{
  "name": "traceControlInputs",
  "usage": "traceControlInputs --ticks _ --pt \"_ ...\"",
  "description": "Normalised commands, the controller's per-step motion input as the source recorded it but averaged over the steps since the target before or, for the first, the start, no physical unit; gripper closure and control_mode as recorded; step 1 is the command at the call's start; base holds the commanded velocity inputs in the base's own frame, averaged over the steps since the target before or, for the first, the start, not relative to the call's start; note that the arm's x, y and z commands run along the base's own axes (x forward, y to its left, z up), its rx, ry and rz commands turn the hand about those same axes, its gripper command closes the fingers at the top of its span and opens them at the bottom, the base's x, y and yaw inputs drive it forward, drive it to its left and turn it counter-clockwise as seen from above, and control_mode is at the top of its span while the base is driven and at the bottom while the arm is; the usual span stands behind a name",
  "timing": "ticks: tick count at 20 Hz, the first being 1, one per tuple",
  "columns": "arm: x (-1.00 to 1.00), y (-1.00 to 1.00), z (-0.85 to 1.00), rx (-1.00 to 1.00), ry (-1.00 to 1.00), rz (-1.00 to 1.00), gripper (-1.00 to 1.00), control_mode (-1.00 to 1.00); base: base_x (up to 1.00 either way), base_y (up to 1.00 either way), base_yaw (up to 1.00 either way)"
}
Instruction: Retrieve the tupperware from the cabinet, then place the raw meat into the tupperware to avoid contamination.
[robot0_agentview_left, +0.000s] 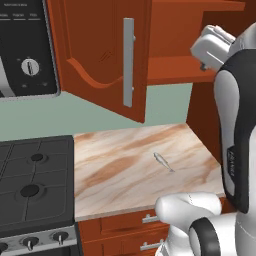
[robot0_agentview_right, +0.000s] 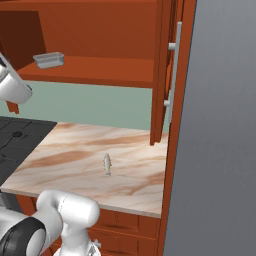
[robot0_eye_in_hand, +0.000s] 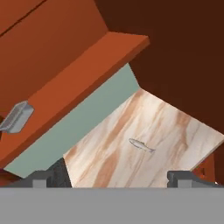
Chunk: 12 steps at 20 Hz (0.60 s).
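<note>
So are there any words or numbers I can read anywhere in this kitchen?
Black microwave panel, top row: three small pale labels, too blurred to read.
Dark band on the white robot arm: small vertical lettering, too small to read.
Nothing else carries readable text.

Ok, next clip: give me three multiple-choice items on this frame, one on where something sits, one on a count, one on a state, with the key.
1. Where is the tupperware?
A. on the cabinet shelf
B. on the counter
C. on the stove

2. How many pieces of raw meat lie on the counter?
A. none
B. one
C. three

3. How does the cabinet door stand?
A. shut
B. swung open
C. removed

Key: 1 A, the box rests on the shelf's left end; 2 B, a single silvery sliver lies mid-counter; 3 B, the door hangs out over the counter with the shelf exposed.
</note>
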Motion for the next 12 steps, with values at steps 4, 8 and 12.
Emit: traceControlInputs --ticks 4,8,12 --pt "0.18 0.0 0.0 0.25 0.0 0.07 -1.0 -1.0 0.0 0.0 0.0" --pt "0.08 0.03 -0.04 0.2 0.0 0.06 -1.0 -1.0 0.0 0.0 0.0" --pt "0.14 0.01 -0.03 0.17 0.0 0.04 -1.0 -1.0 0.0 0.0 0.0"
